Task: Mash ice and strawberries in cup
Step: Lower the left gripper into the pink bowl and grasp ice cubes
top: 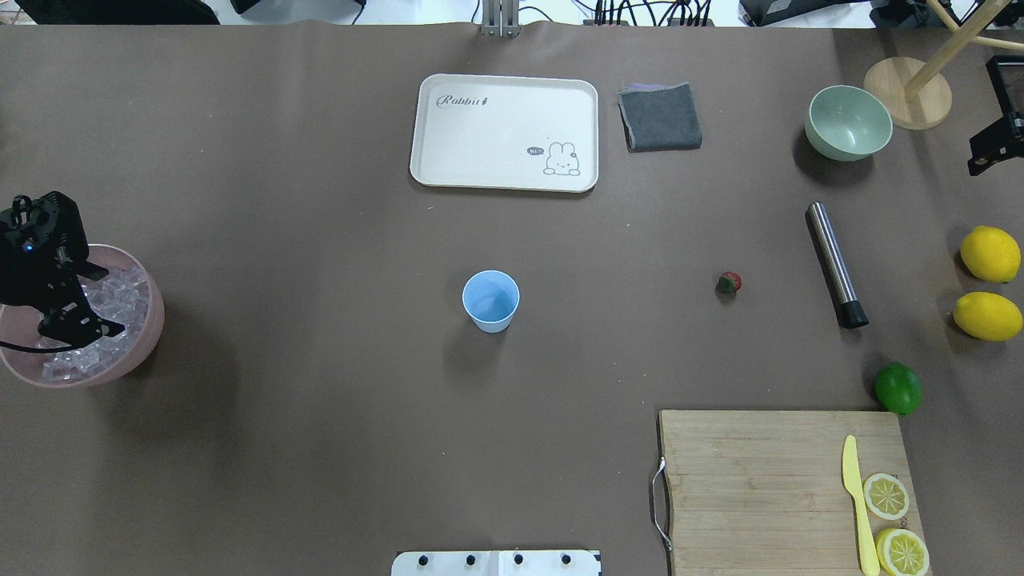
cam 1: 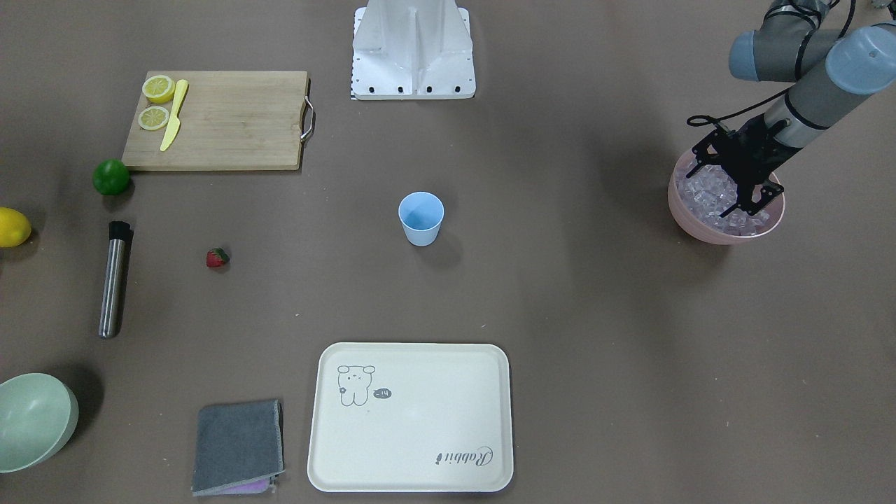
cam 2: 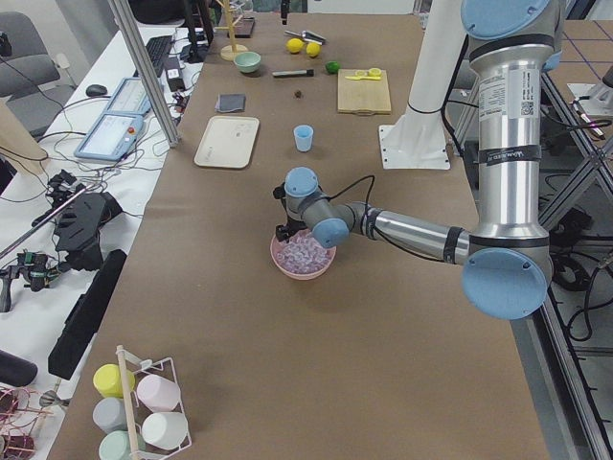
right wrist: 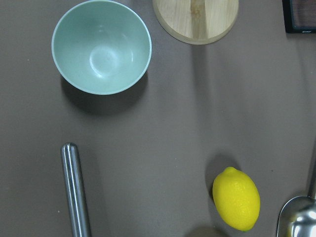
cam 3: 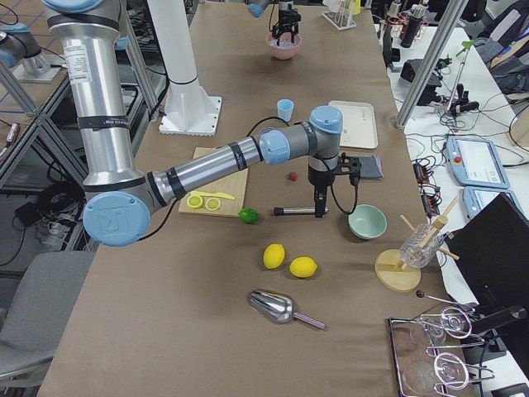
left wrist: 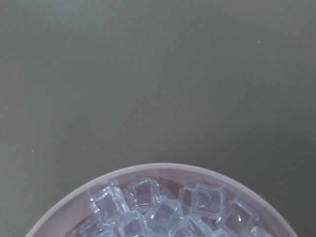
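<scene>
- My left gripper sits at the far left edge of the table, tips down among the ice heaped in the pink bowl; its fingers are spread
- From the bowl's rim to the middle of the table is bare brown surface, a wide open lane
- The cup stands upright and alone at the centre, nothing showing inside it; the cream tray lies well beyond it, near the far edge
- The strawberry lies on the table right of the cup, well apart from it, with clear room all round
- The steel muddler lies just right of the strawberry; the cutting board fills the near right corner, the lime close by its far corner
- My right gripper hangs over the right end, near the muddler and the pale green bowl; it is spread
</scene>
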{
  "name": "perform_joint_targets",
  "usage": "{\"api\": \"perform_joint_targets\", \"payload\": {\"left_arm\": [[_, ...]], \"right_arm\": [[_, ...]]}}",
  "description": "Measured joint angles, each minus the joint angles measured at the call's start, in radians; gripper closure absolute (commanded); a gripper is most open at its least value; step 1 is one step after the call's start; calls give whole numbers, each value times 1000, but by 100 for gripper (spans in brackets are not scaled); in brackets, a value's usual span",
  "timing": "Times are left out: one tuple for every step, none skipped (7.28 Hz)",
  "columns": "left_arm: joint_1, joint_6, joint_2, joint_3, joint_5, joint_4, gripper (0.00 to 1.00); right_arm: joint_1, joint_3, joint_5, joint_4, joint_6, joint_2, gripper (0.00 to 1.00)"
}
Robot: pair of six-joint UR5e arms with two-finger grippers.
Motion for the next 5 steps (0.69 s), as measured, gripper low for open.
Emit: {"api": "perform_joint_targets", "payload": {"left_arm": [[7, 2, 6, 0, 18, -4, 89], [12, 2, 16, -1, 32, -6, 100], [14, -1, 24, 1, 36, -7, 100], [13, -4, 24, 2, 34, -4, 100], [10, -6, 21, 2, 31, 0, 100]], "right_arm": [[0, 0, 0, 0, 2, 0, 0], [-1, 1, 0, 0, 4, 0, 0], [-1, 1, 0, 0, 5, 0, 0], [-1, 1, 0, 0, 5, 1, 0], [-1, 1, 0, 0, 6, 1, 0]]}}
